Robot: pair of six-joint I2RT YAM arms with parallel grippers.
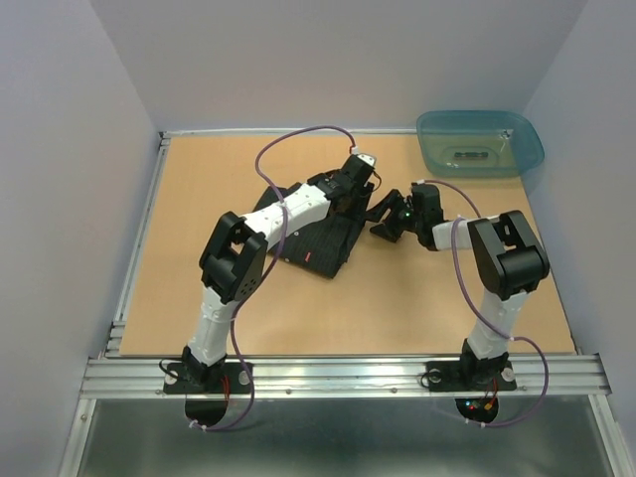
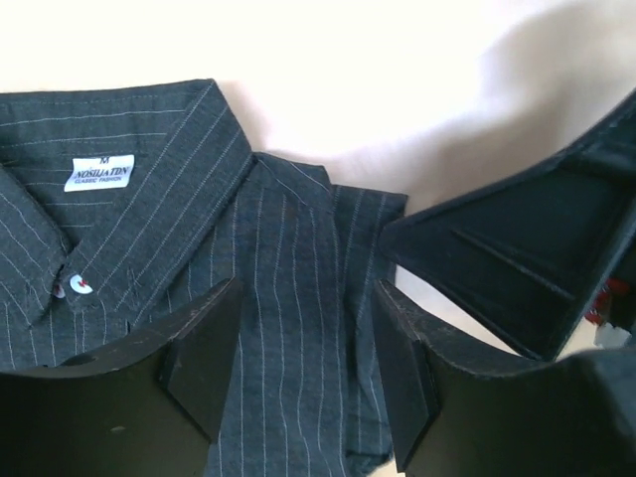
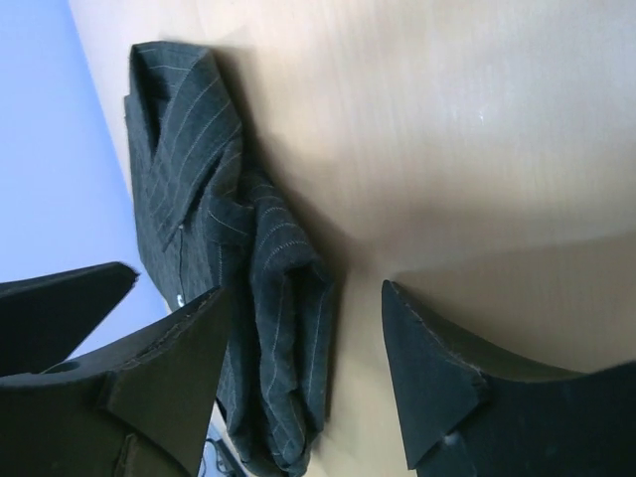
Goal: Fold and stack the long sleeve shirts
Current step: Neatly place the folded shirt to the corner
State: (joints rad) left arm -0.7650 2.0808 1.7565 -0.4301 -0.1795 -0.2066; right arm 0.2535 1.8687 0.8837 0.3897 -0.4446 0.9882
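The left gripper (image 2: 303, 333), its 2 black fingers apart, hangs over the black pinstriped collared cloth shirt (image 2: 288, 248), which lies folded mid-table on the tan wooden tabletop (image 1: 199, 189). The right gripper (image 3: 306, 298), jaws also apart, frames the shirt's folded edge. 1 teal plastic tub (image 1: 480, 139) sits at the far right corner.

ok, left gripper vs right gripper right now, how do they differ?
Left gripper hangs over the shirt, with shoulder cloth between its fingers. Right gripper is at the shirt's folded edge, with that edge between its fingers. Left arm lies across the shirt; right arm lies beside it. Shared: both jaws apart, neither pinching cloth.
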